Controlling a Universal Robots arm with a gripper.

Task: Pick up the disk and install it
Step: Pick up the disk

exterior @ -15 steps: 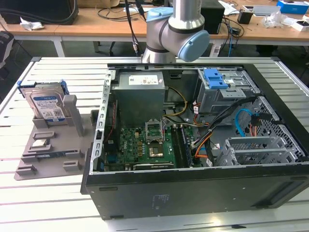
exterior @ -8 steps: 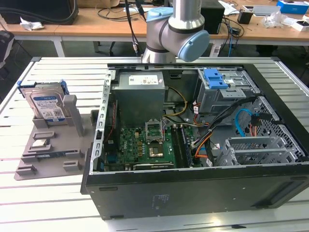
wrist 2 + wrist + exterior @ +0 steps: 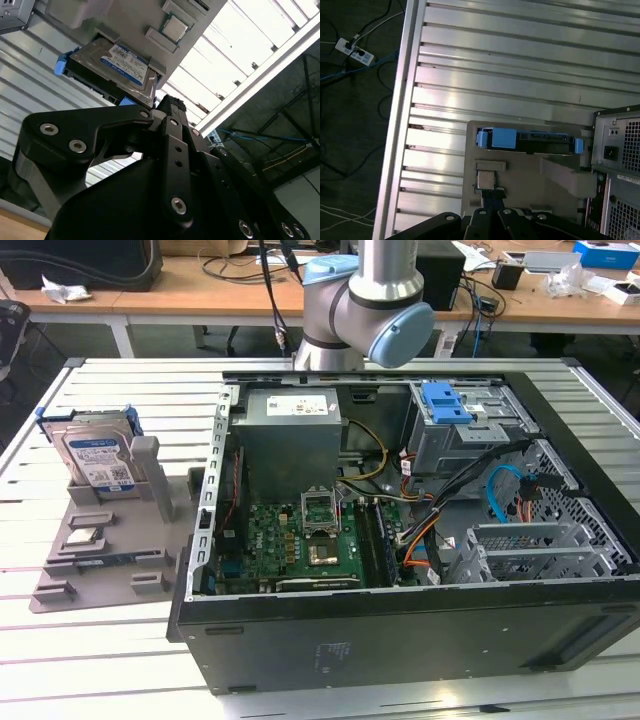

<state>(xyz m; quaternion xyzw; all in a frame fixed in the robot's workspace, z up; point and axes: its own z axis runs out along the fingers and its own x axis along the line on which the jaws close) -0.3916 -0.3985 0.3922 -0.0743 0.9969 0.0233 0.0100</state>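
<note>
A: Disk (image 3: 95,453), where is it?
B: It stands on a short edge at the far end of the grey holder (image 3: 110,560). That's near the bench's (image 3: 100,670) far corner on the exterior view's left. It leans back a little, with the label face toward the bench's near edge.
A: Long axis?
B: It runs upward from the holder, with the blue bracket framing it.
A: Room around it?
B: There are bare slats between the holder and the bench's side and far edges. A grey post (image 3: 150,470) stands just beside the disk, on the side toward the computer case (image 3: 400,650). The case is just beside the holder.
A: Claw?
B: In the first wrist view the claw (image 3: 488,197) hangs over the holder by the small chip (image 3: 485,180), apart from the disk. It's closed.
A: View differences?
B: The exterior view gives the label, the open case's inside and the arm (image 3: 370,300) at the far edge. The first wrist view looks down on the disk's top edge. The second wrist view catches the label at a slant.
</note>
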